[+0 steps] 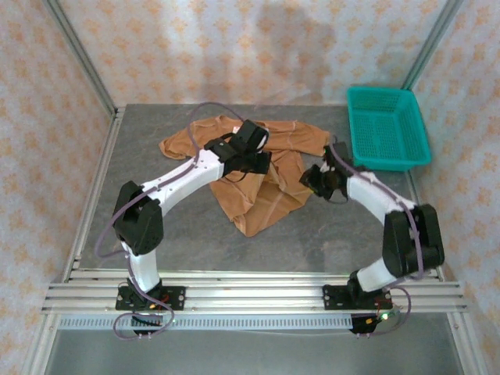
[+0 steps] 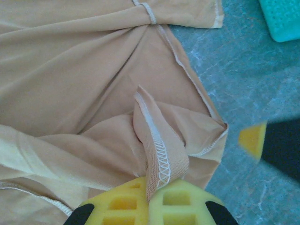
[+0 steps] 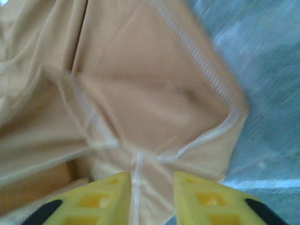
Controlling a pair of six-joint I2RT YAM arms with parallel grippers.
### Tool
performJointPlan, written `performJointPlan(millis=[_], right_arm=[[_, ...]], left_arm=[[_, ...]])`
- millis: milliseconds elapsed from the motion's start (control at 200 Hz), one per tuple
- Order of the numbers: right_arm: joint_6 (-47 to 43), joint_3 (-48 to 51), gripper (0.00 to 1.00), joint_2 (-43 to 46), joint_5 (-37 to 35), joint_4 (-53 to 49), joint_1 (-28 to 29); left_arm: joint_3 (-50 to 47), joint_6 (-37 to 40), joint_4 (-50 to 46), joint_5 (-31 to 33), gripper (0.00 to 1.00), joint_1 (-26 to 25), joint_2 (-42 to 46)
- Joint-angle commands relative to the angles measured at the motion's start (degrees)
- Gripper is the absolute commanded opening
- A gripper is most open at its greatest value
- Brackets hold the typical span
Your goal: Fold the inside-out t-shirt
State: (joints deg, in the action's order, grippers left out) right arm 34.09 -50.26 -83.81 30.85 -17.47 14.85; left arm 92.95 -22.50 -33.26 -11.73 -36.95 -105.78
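The tan inside-out t-shirt (image 1: pixel 264 201) lies crumpled in the middle of the grey table (image 1: pixel 187 234), its white stitched seams showing. My left gripper (image 1: pixel 256 162) sits over the shirt's middle. In the left wrist view it (image 2: pixel 150 197) is shut on a raised fold of the t-shirt (image 2: pixel 93 84) with a zigzag-stitched hem. My right gripper (image 1: pixel 314 178) is at the shirt's right edge. In the blurred right wrist view it (image 3: pixel 150 197) stands open, with a seamed corner of the t-shirt (image 3: pixel 150 93) lying between its yellow fingers (image 3: pixel 108 197).
A teal plastic basket (image 1: pixel 387 125) stands at the back right of the table, and its corner (image 2: pixel 283 18) shows in the left wrist view. Patterned walls close in the table on three sides. Bare grey table lies in front of the shirt.
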Motion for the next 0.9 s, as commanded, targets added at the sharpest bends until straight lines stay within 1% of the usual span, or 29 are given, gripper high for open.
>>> performJointPlan(millis=[0, 70, 105, 160, 230, 305, 360, 400, 435, 520, 575, 701, 776, 816, 891], right_arm=[[10.3, 7.9, 0.24, 3.9, 3.3, 23.2, 8.4], [12.9, 10.4, 0.24, 1.6, 0.0, 30.6, 13.6], [14.3, 11.1, 0.24, -0.1, -1.9, 33.4, 15.5], [16.5, 12.0, 0.24, -3.9, -4.1, 41.1, 17.6], [19.4, 11.8, 0.23, -10.0, -6.5, 49.9, 19.1], [22.3, 10.8, 0.17, -16.8, -9.3, 60.2, 19.5], [24.0, 9.6, 0.12, -21.0, -12.0, 66.0, 19.5], [24.6, 8.1, 0.11, -23.5, -13.4, 68.5, 19.5], [25.0, 6.2, 0.10, -25.2, -14.0, 69.6, 19.5], [25.8, 0.5, 0.10, -28.4, -14.2, 68.4, 19.5], [25.4, -2.8, 0.15, -29.0, -15.4, 65.2, 19.5], [22.3, -11.2, 0.50, -28.9, -18.9, 52.0, 19.5], [20.5, -17.2, 0.65, -30.0, -20.2, 42.7, 19.6], [20.2, -20.2, 0.70, -31.0, -21.1, 38.5, 19.6], [19.7, -25.8, 0.73, -33.8, -22.0, 31.8, 19.6]], left_arm=[[2.9, -1.7, -2.7, -2.7, 0.00, 0.3, 0.0], [3.6, -1.8, -3.3, -3.5, 0.00, 0.3, -0.2], [4.2, -2.1, -3.8, -4.0, 0.00, 0.3, -0.3], [5.2, -2.9, -4.9, -4.2, 0.00, 0.4, -0.3], [6.4, -4.1, -5.9, -4.5, 0.00, 0.4, 0.1], [7.9, -6.2, -6.9, -4.5, 0.00, 0.3, 0.9], [9.2, -7.4, -7.4, -5.3, 0.00, 0.3, 1.6], [9.9, -7.8, -7.4, -6.0, 0.00, 0.3, 2.1], [10.4, -10.4, -7.2, -6.5, 0.00, 0.2, 2.6], [11.6, -12.7, -6.5, -6.7, 0.00, -0.8, 4.1], [12.8, -13.5, -6.7, -5.7, 0.00, -1.9, 5.2], [14.6, -15.9, -7.1, -2.8, 0.00, -4.7, 8.0], [13.5, -18.1, -4.6, -2.8, 0.00, -5.6, 10.5], [13.0, -19.2, -3.3, -3.3, 0.00, -6.0, 11.6], [13.0, -20.3, -2.0, -4.1, 0.00, -6.5, 13.1]])
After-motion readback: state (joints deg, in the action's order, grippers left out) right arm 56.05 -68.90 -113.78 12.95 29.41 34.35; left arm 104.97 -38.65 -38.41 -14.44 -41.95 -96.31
